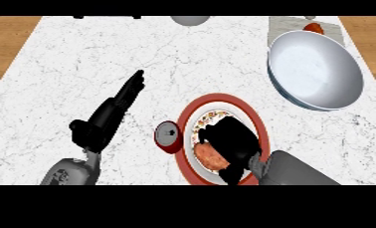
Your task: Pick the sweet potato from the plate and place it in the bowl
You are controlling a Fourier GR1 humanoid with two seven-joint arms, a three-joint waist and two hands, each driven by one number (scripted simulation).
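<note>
Red-rimmed plate (pixel 253 117) with floral centre, pale blue-white bowl (pixel 316 70), white grey-veined marble counter (pixel 110 57), orange-brown sweet potato (pixel 209 156)

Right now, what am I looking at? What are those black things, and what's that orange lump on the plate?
You are looking down through a robot's eyes, from its head, at a white marble counter. The black things are its two hands, on grey arms. The left hand lies open with straight fingers and holds nothing. The right hand is over a red-rimmed plate, its fingers curled at the orange lump, which is a sweet potato. It looks as if it is taking hold; the potato is still on the plate. The big pale bowl further back on the right is where it should go. Beside the plate stands a small red thing with a grey top; I cannot tell what it is.
</note>
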